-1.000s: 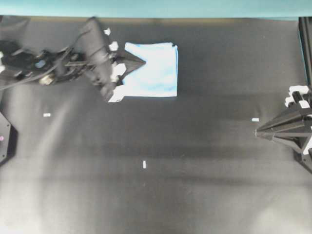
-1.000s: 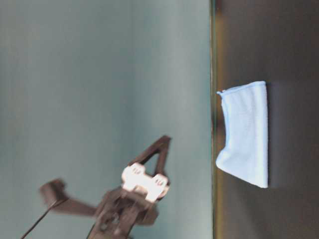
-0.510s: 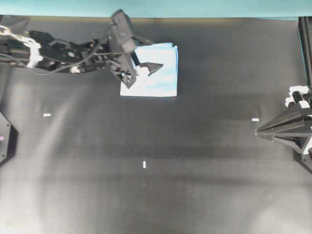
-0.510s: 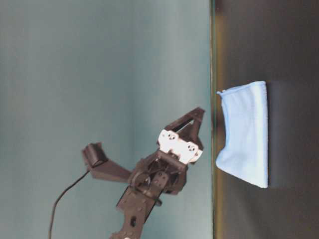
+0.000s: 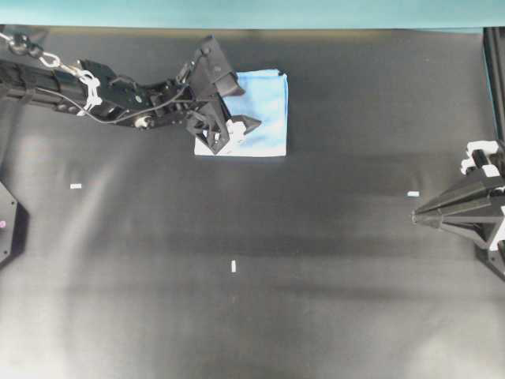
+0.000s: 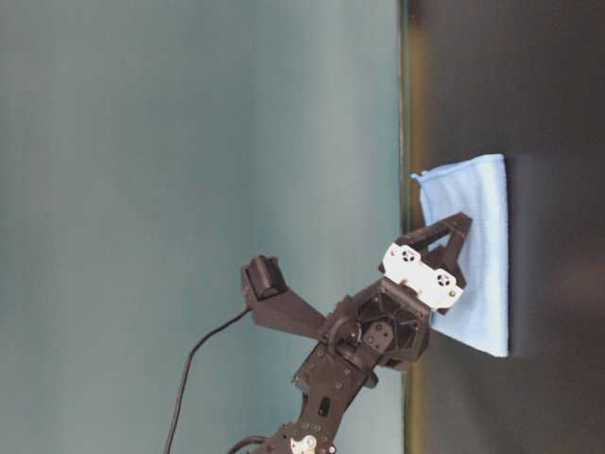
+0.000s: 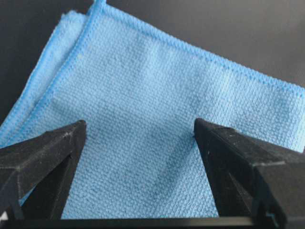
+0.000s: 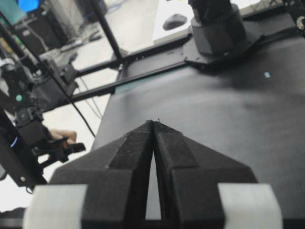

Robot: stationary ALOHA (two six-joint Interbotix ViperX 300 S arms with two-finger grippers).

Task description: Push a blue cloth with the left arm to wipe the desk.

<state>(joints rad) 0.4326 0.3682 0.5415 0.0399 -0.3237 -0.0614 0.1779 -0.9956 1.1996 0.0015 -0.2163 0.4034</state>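
Note:
The blue cloth (image 5: 267,106) lies flat and folded on the black desk (image 5: 237,316) near its far edge. It also shows in the table-level view (image 6: 480,199). My left gripper (image 5: 246,129) is open and tilted down over the cloth's left half. In the left wrist view the gripper (image 7: 139,123) has its two black fingertips (image 7: 71,136) spread wide on or just above the cloth (image 7: 143,86), with nothing between them. It also shows in the table-level view (image 6: 461,232). My right gripper (image 5: 413,215) is shut and empty at the right edge; it also shows in the right wrist view (image 8: 153,122).
Tiny white tape marks lie on the desk at the left (image 5: 76,186), in the middle (image 5: 233,266) and at the right (image 5: 413,193). A teal strip (image 5: 237,12) runs along the far edge. A black frame post (image 5: 493,71) stands at the right.
My left arm has reached right and come down, from the cloth's left edge to over the cloth. The cloth and the right arm have not moved.

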